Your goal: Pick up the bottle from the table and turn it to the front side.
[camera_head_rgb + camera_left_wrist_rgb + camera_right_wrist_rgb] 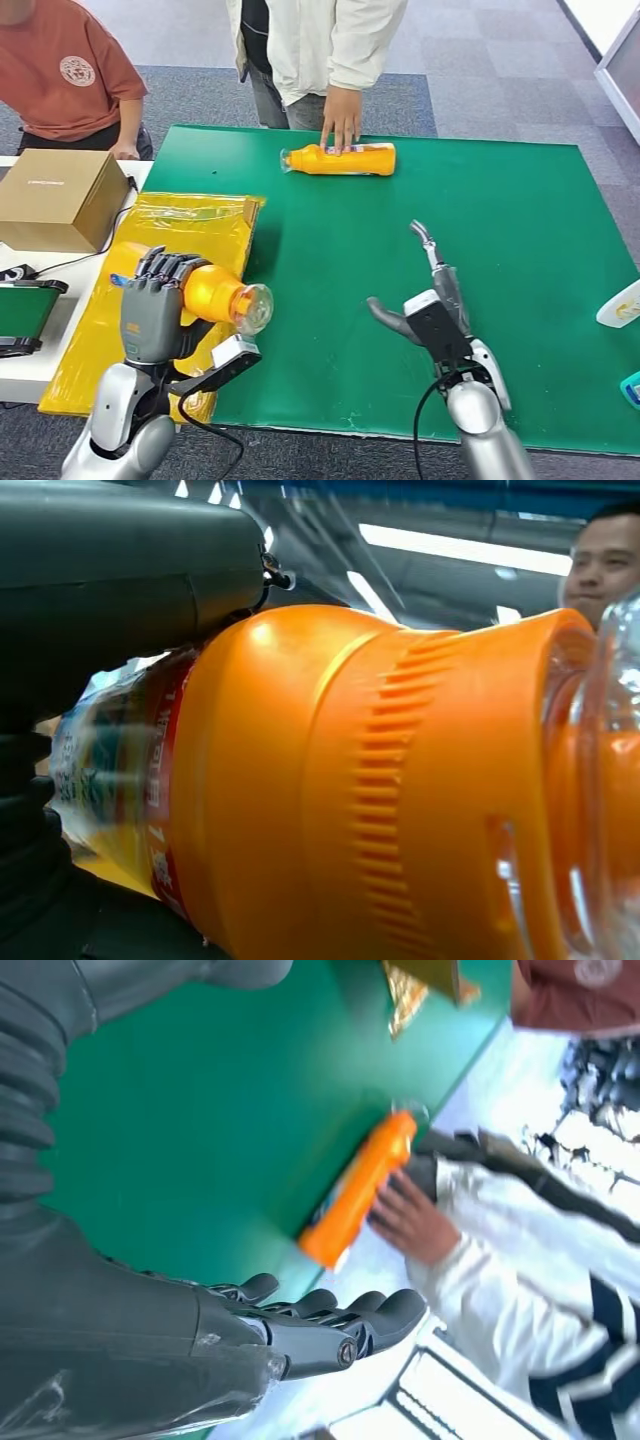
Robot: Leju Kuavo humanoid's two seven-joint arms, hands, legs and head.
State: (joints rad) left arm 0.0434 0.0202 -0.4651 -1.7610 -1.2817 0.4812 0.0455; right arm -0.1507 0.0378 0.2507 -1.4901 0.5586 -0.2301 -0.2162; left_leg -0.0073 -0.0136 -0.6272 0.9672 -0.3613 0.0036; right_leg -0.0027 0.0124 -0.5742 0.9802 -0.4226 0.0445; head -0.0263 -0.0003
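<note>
My left hand (155, 305) grips an orange bottle (219, 293) with a clear cap, held above the front left of the green table (483, 250), cap pointing right. The left wrist view shows the same orange bottle (362, 790) up close under my thumb (136, 570), its label toward the palm. A second orange bottle (343, 160) lies on its side at the far edge of the table, with a person's hand (341, 120) pressing on it. My right hand (430, 305) hovers open over the table's front middle, fingers (332, 1315) spread, holding nothing. The second bottle (355, 1190) lies beyond them.
A yellow bag (162, 240) lies flat at the table's left edge. A cardboard box (60, 195) sits on a white side table at left. One person in white stands behind the table; another in a rust shirt (64, 70) sits at far left. Small items (623, 305) rest at the right edge.
</note>
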